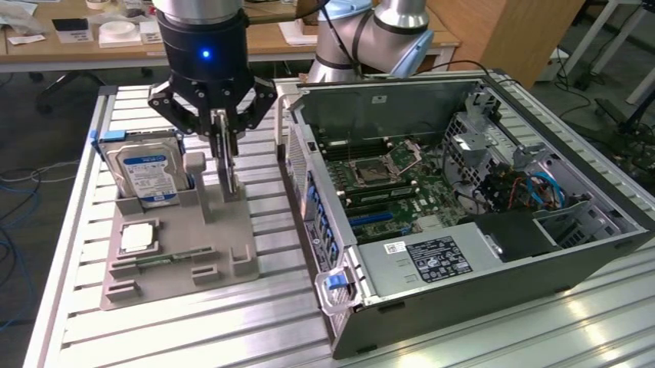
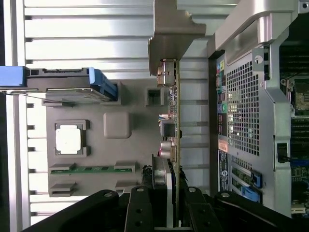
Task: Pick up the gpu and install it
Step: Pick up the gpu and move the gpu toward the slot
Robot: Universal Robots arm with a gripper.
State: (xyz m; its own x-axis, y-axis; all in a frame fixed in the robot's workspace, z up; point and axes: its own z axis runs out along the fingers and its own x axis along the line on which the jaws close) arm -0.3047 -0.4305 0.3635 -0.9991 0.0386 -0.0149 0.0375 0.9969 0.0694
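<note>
Over the gray tray (image 1: 220,230) on the exterior view's left, the gripper (image 1: 221,126) pinches the gpu (image 1: 229,165) by its top edge. The gpu stands straight up, thin side showing, its low end between the tray's posts. I cannot tell if it touches the tray. A hard drive (image 1: 152,172) with a blue and white label stands near it. The open computer case (image 1: 440,268) lies on the metal table (image 1: 153,337) just beside the tray.
</note>
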